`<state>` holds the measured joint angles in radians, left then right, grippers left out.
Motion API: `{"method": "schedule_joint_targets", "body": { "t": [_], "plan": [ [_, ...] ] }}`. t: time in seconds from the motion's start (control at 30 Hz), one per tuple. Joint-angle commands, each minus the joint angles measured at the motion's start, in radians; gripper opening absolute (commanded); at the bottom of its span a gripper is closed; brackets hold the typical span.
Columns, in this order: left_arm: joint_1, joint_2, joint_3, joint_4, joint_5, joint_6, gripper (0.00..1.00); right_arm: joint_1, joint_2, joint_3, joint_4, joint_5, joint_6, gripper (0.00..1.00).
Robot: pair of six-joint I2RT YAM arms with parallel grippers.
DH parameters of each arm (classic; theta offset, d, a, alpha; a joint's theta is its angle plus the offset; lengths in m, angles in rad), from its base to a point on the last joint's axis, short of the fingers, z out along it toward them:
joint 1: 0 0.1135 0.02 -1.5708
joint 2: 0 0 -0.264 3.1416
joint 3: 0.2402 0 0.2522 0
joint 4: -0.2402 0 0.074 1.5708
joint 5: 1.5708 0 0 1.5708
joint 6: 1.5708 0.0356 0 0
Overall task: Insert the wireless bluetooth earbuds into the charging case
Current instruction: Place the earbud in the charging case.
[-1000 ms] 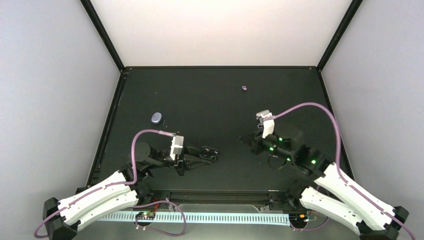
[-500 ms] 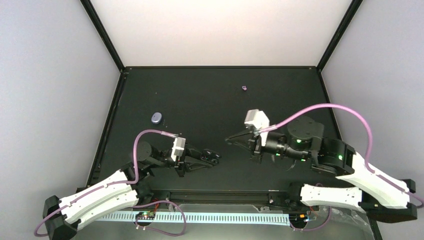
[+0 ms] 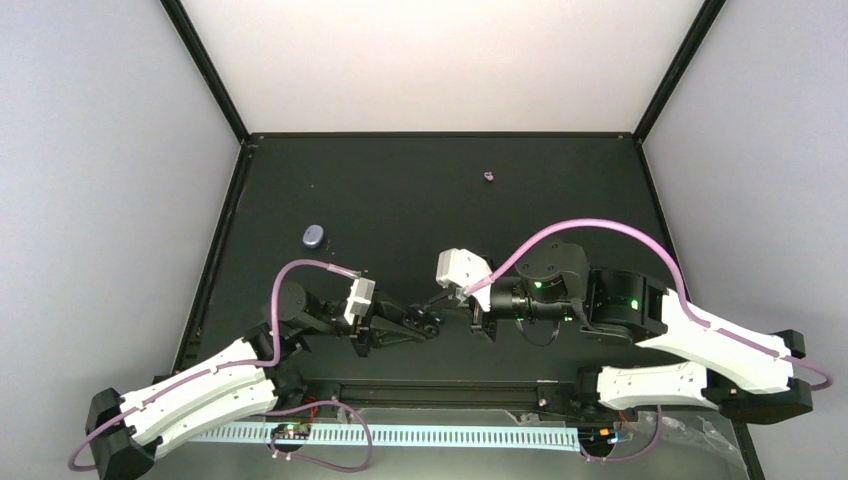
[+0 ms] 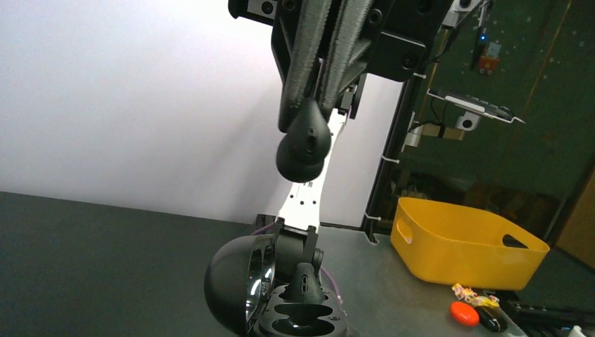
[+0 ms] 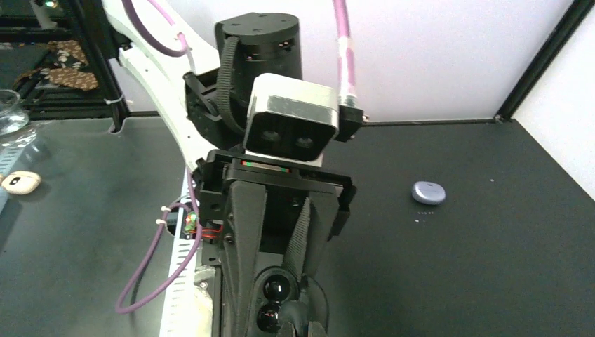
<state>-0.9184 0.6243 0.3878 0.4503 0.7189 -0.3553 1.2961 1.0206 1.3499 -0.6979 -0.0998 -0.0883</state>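
Note:
My left gripper (image 3: 424,324) is shut on the charging case (image 4: 242,281), a black clamshell. The case is open, with its domed lid tipped left and its two sockets (image 4: 309,319) facing up. Directly above the case in the left wrist view, my right gripper (image 4: 309,116) is shut on a black teardrop-shaped earbud (image 4: 303,146). The bud hangs a short way above the sockets. In the right wrist view the case (image 5: 273,288) shows two glossy black rounds between the left fingers (image 5: 245,232). In the top view my right gripper (image 3: 436,300) nearly meets the left one.
A closed lavender-grey pebble (image 3: 314,236) (image 5: 429,192) lies on the black table at the left, with tiny specks (image 5: 421,210) beside it. A tiny purple piece (image 3: 488,176) lies far back. A yellow bin (image 4: 463,242) stands off the table.
My right arm has swung left and lower, and its shut fingertips are now over the case. The left gripper has barely shifted and has kept its grip.

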Motion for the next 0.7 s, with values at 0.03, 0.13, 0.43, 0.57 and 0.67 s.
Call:
{"method": "schedule_joint_targets", "body": {
  "t": [0.03,0.13,0.43,0.57,0.67],
  "plan": [
    [-0.007,0.01,0.026,0.053,0.029,0.006,0.02,0.025,0.016,0.033,-0.013,-0.048,-0.031,0.01],
    [-0.007,0.016,0.027,0.054,0.03,0.003,0.01,0.033,0.027,0.03,-0.012,-0.055,-0.029,0.01],
    [-0.008,0.016,0.028,0.055,0.022,0.0,0.02,0.05,0.043,-0.016,0.034,-0.02,-0.012,0.01],
    [-0.008,0.014,0.029,0.053,0.02,-0.001,0.02,0.055,0.051,-0.028,0.042,-0.003,-0.007,0.01],
    [-0.008,0.012,0.031,0.051,0.018,0.001,0.02,0.056,0.054,-0.035,0.047,0.017,-0.006,0.01]
  ]
}}
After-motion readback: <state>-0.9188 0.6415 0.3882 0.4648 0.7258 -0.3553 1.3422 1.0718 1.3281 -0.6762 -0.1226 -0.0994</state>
